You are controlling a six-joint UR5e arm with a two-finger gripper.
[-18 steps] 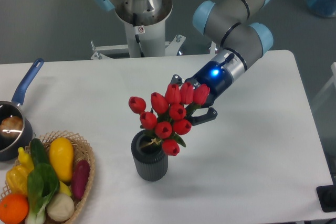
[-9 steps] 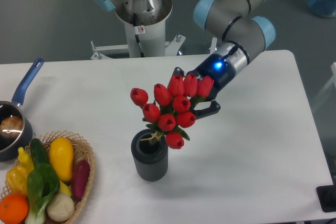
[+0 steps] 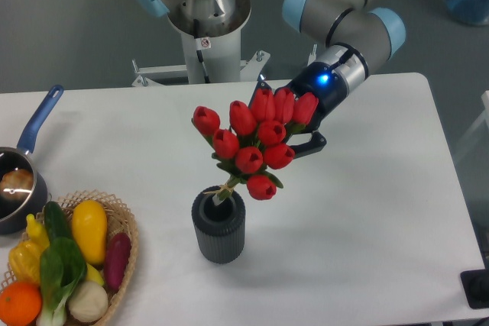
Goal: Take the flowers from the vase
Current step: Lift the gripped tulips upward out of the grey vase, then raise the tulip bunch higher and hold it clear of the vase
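Note:
The flowers (image 3: 250,143), a bunch of glossy red tulip buds with green leaves, lean up and to the right above the vase (image 3: 218,234). That vase is dark grey and ribbed, standing at the table's front middle. The tied stem ends still reach into its mouth. My gripper (image 3: 284,129) comes in from the upper right behind the buds and is shut on the flowers. Its dark fingers (image 3: 309,143) show on either side of the bunch, and the buds hide their tips.
A wicker basket (image 3: 126,228) of colourful vegetables sits at the front left. Behind it at the left edge is a dark saucepan (image 3: 14,202) with a blue handle. The arm's base (image 3: 205,13) rises behind the table's far edge.
The gripper has risen and shifted slightly right with the flowers. The bunch sits higher and a little of the stem has come out of the vase, which has stayed put.

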